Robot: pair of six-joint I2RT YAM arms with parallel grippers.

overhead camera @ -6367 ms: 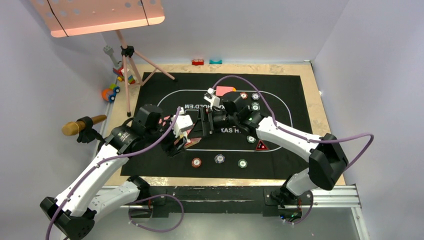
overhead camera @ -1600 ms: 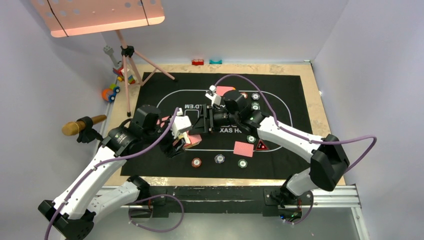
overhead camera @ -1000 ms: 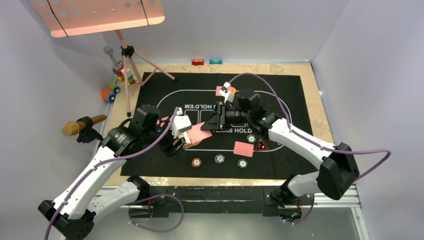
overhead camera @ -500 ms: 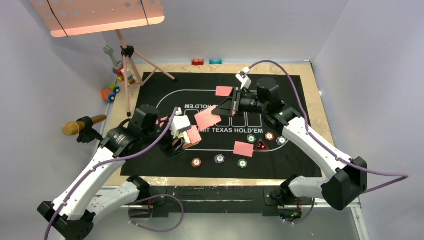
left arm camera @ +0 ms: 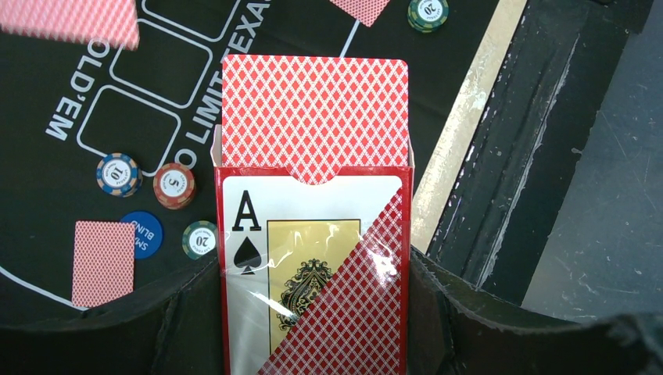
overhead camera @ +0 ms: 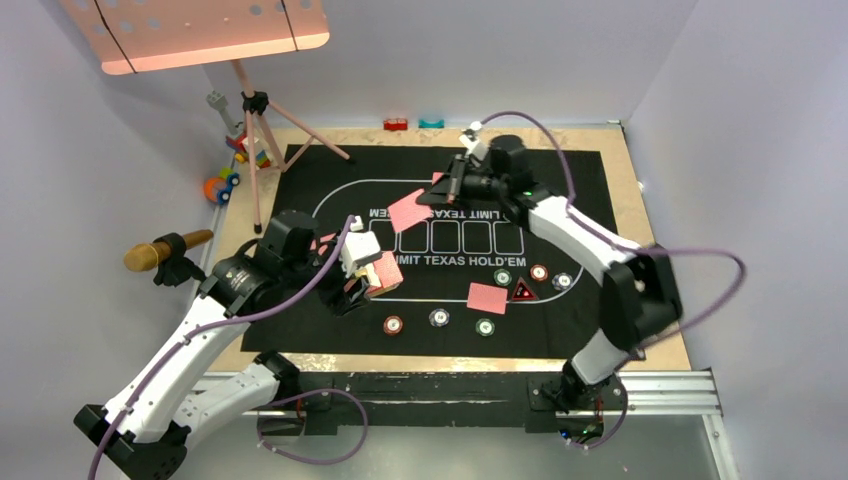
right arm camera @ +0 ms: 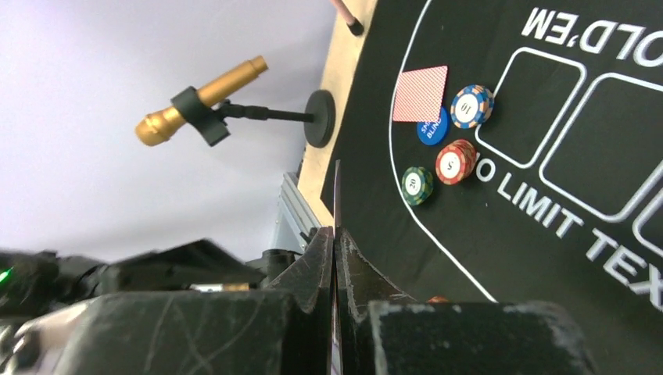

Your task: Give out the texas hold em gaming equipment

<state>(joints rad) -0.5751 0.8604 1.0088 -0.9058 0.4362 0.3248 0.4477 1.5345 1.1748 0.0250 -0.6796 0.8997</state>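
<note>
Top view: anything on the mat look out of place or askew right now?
Nothing spilled or damaged. Only one playing card is off the mat, pinched edge-on in the right hand; the left hand holds the card box with cards protruding.

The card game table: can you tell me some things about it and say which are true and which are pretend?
1. The right fingers pinch one card. True.
2. The left fingers hold a chip. False: they hold the card box.
3. The box is closed. False: red-backed cards stick out of its open top.
4. A card lies on the mat beside the triangle marker. True.
</note>
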